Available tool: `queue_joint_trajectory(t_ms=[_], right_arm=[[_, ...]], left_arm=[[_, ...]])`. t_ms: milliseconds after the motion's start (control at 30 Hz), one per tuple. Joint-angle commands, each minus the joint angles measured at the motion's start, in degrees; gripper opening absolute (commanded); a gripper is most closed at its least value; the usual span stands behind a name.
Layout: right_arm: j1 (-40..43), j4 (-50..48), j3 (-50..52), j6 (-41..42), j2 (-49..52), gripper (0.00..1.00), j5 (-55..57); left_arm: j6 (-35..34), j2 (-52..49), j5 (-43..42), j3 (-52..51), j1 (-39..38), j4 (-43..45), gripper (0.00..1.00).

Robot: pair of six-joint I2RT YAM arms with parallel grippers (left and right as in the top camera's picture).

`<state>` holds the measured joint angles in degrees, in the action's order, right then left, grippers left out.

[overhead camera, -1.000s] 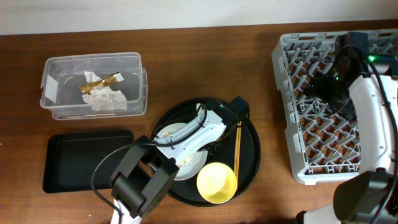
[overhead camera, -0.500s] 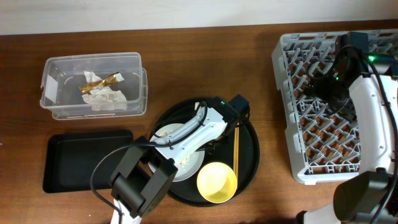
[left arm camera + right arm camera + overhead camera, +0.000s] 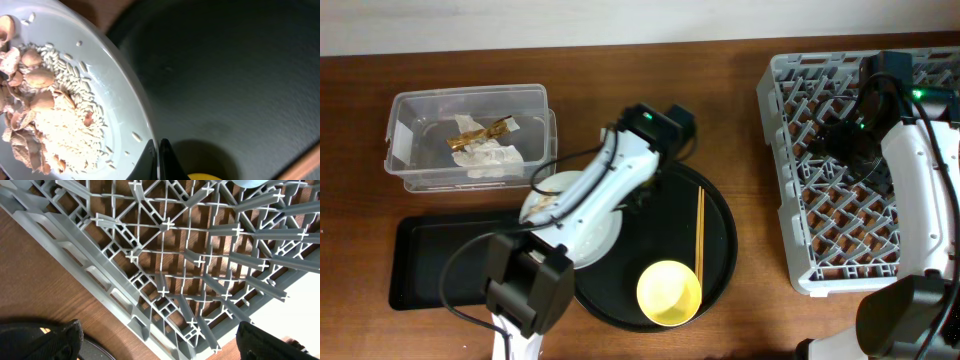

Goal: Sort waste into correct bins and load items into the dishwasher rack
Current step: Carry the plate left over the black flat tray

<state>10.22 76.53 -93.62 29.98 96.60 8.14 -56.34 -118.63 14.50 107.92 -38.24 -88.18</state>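
Observation:
My left gripper [image 3: 159, 160] is shut on the rim of the pale grey plate [image 3: 120, 95], which carries beige-brown food scraps with rice [image 3: 40, 115]. From overhead the plate [image 3: 600, 238] hangs over the left edge of the round black tray [image 3: 720, 262], close to the shallow black bin [image 3: 440, 262]. The clear tub [image 3: 410, 125] holds the white napkin [image 3: 492, 160] and the gold wrapper [image 3: 480, 130]. The yellow bowl [image 3: 669, 292] and the chopsticks [image 3: 700, 235] lie on the round tray. My right gripper [image 3: 160, 341] stands open above the grey dishwasher rack [image 3: 165, 255], holding nothing.
The rack [image 3: 782, 150] fills the right side of the table, and my right arm [image 3: 920, 190] reaches across it. My left arm [image 3: 620, 175] crosses over the plate. Bare wooden table [image 3: 720, 90] lies between the tub and the rack.
My left gripper has carried the plate up and to the left, from the middle of the round tray to its left edge. The right arm has not moved.

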Motion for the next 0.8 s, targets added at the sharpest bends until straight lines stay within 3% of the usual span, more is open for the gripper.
queue_joint_trajectory(t_ms=[0, 300, 500, 767], right_arm=[[0.31, 0.15, -0.11, 0.52, 0.15, 0.99, 1.14], [0.31, 0.15, -0.11, 0.52, 0.15, 0.99, 1.14], [0.31, 0.15, -0.11, 0.52, 0.15, 0.99, 1.14], [0.31, 0.15, -0.11, 0.52, 0.15, 0.99, 1.16]], left_arm=[[2.14, 1.68, 1.99, 1.27, 4.68, -1.75, 0.01], [9.99, 7.23, -3.76, 1.27, 20.11, -1.03, 0.01], [20.98, 7.43, -17.46, 1.20, 29.99, 1.11, 0.01], [30.23, 7.43, -27.74, 1.20, 39.23, 1.09, 0.01]])
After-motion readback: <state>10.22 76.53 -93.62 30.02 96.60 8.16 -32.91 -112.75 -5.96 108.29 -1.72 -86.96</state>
